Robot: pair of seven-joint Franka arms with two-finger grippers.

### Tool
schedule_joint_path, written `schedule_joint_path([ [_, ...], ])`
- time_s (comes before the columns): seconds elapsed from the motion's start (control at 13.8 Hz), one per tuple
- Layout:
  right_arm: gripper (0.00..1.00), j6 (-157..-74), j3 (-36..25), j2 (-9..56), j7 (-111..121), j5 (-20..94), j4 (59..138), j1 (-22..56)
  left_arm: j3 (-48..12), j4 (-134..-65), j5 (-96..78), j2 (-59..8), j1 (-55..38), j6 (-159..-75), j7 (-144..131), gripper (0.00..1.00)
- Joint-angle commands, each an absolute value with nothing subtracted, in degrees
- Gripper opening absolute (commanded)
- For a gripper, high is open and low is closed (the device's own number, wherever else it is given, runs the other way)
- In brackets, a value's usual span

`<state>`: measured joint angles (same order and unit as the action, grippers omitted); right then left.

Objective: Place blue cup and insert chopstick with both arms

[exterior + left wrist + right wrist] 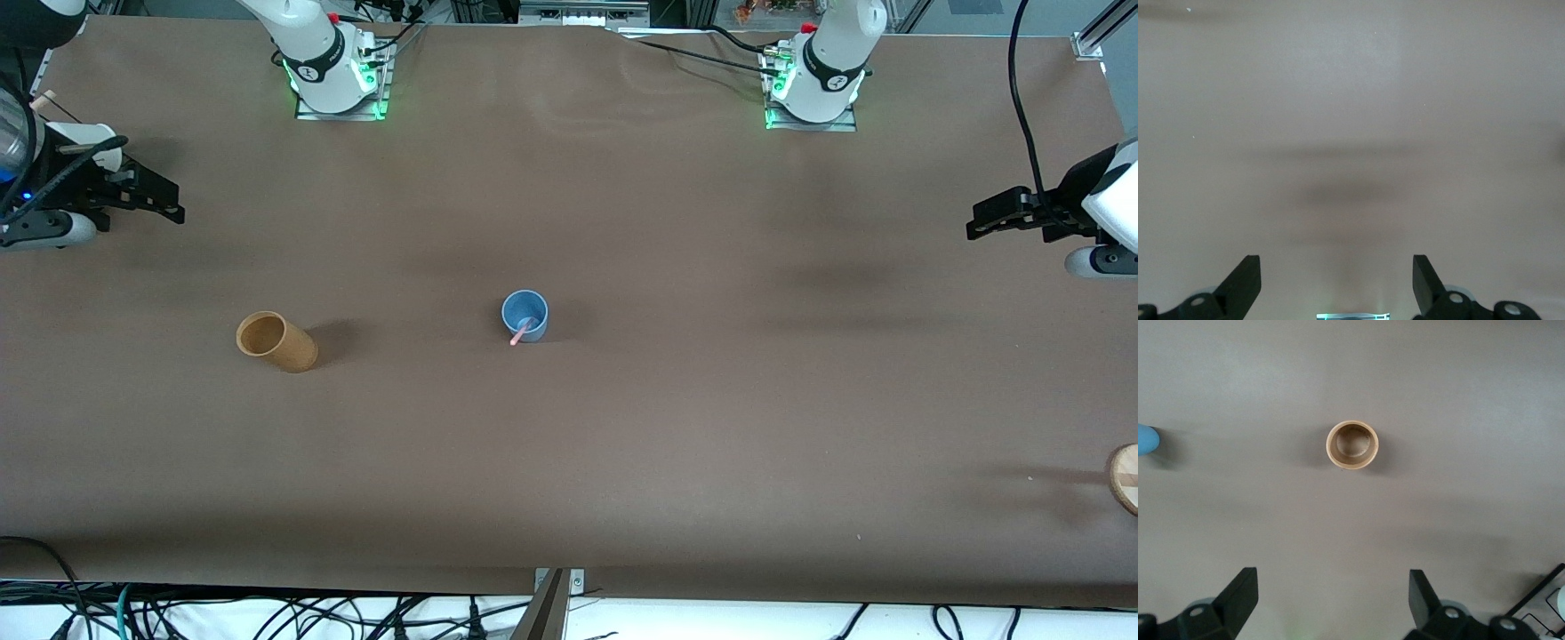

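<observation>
Since stick sits in cup: task looks done
cup (524, 315): upright mid-table, chopstick (521, 331) inside
left gripper (1000, 218): spread, empty, waits over left arm's end
right gripper (151, 197): spread, empty, over right arm's end
next: nothing, stay clear

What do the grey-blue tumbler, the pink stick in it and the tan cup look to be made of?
The small grey-blue tapered tumbler looks like matte plastic or glazed ceramic: even colour, no glare. The thin pale-pink stick leaning inside it seems plastic or painted wood; too small to tell. The tan cork-coloured cup, standing toward the right arm's end, looks like cork or wood: speckled, dull surface.
</observation>
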<state>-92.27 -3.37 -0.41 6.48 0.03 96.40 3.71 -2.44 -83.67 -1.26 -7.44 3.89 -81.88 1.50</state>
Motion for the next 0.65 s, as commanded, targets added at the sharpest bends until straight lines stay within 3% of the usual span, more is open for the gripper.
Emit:
schedule_joint_path([
  [0.0,1.00,-93.95,-2.29,-2.72,5.98,-0.97,99.32,2.03,-2.46,-82.18,-0.79,-8.17,3.78,-81.39,2.64,1.00],
  [0.14,1.00,-94.04,0.69,-2.72,5.98,-0.70,99.32,-0.95,-2.46,-82.09,-0.79,-8.17,3.78,-81.39,2.64,1.00],
  [0.58,1.00,-93.25,0.70,-0.44,6.24,-0.97,96.77,-1.05,-2.46,-82.18,-0.79,-8.17,3.87,-81.39,2.64,1.00],
])
